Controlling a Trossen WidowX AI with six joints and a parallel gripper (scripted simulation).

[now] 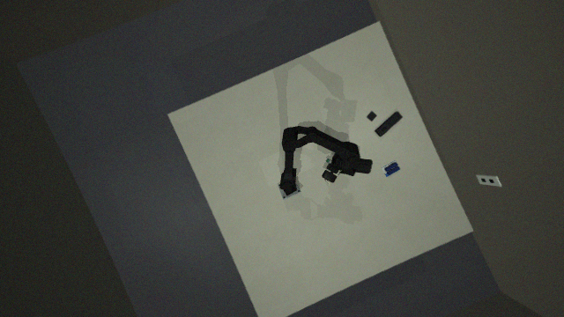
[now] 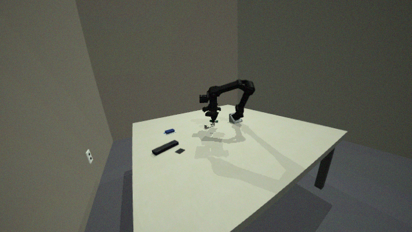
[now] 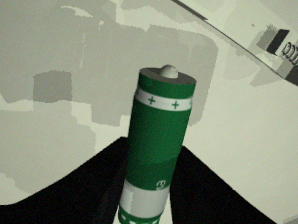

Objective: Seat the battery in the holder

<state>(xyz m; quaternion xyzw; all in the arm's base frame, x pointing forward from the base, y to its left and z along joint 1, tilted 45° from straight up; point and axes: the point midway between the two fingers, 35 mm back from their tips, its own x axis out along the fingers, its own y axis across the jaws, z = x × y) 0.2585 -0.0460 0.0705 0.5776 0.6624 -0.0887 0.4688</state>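
Note:
The green and white battery (image 1: 328, 160) (image 2: 216, 121) (image 3: 159, 130) is between the fingers of my gripper (image 2: 214, 120) (image 3: 150, 150), which is shut on it. In the wrist view its terminal end points to the top of the frame; its flat end is cut off at the bottom. In the exterior view the battery is held above the table. The pale holder (image 2: 206, 127) (image 3: 240, 31) is on the table below and beside the battery. The wrist view shows part of it at the upper right, with its coil spring (image 3: 290, 50). The lip cannot be made out.
A blue object (image 1: 391, 168) (image 2: 169, 131), a long black bar (image 1: 389, 124) (image 2: 165, 147) and a small dark square (image 1: 371, 115) (image 2: 180, 151) lie away from the holder. The arm's base (image 1: 288, 187) (image 2: 235, 118) stands on the pale table (image 1: 352, 264) (image 2: 180, 193).

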